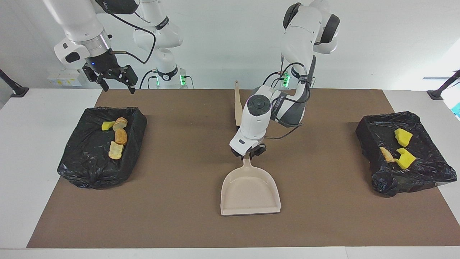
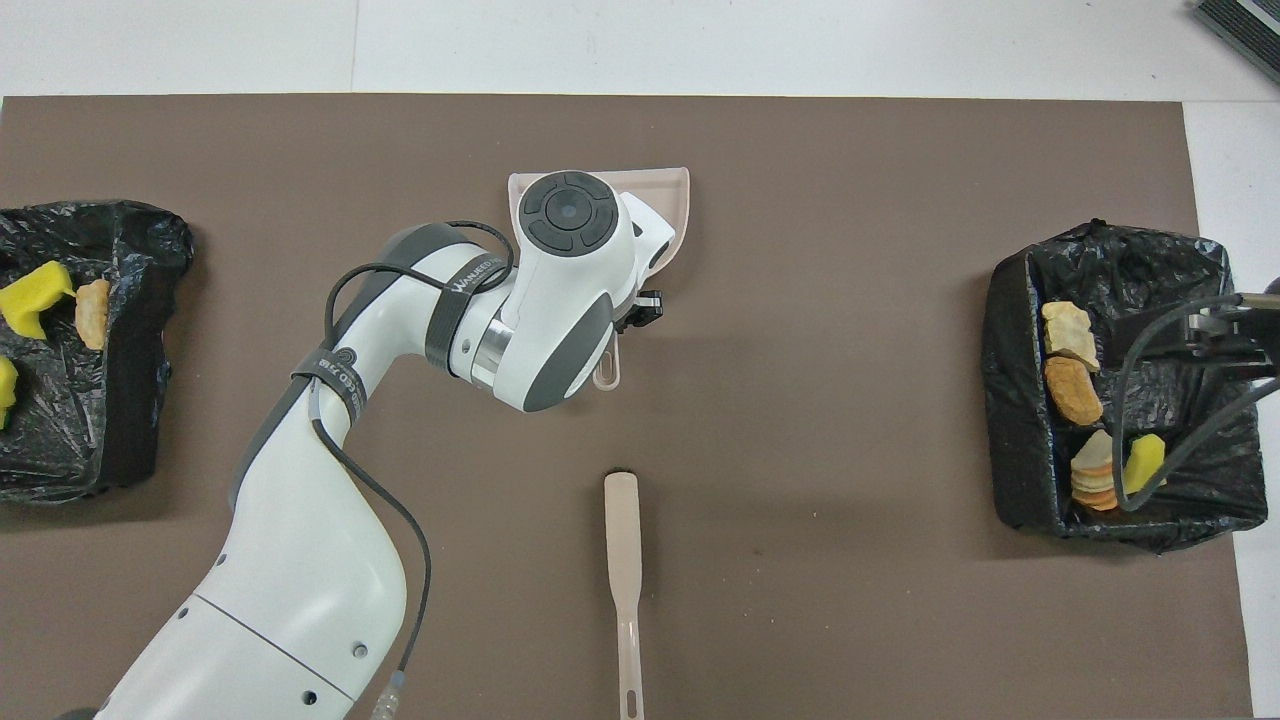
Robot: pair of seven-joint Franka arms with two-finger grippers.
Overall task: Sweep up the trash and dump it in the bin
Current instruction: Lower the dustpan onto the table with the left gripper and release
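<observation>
Left gripper (image 1: 249, 154) is opening around the dustpan (image 1: 250, 193) handle, centre of the facing view. The pan is smooth beige plastic, flared and shallow, lying flat on the matte brown mat (image 1: 179, 201). In the overhead view the arm's white wrist housing covers most of the pan; only the rim and the looped handle tip peek out.

The brush (image 2: 622, 560), slim beige handle, lies lower centre overhead; in the facing view the arm hides its lower end, and its bristles are hard to make out.

All the trash sits in two crinkly, glossy black-bagged bins. The bin at the facing view's left edge (image 1: 90, 169) holds crusty bread pieces (image 1: 120, 138) and a yellow sponge chunk (image 1: 107, 125). The bin at its right edge (image 1: 413, 180) holds spongy yellow chunks (image 1: 404, 148) and one bread scrap (image 1: 387, 154).

Right gripper (image 1: 114, 77) hangs over that left-edge bin, fingers spread, holding nothing; overhead it is cut off at the right edge.
</observation>
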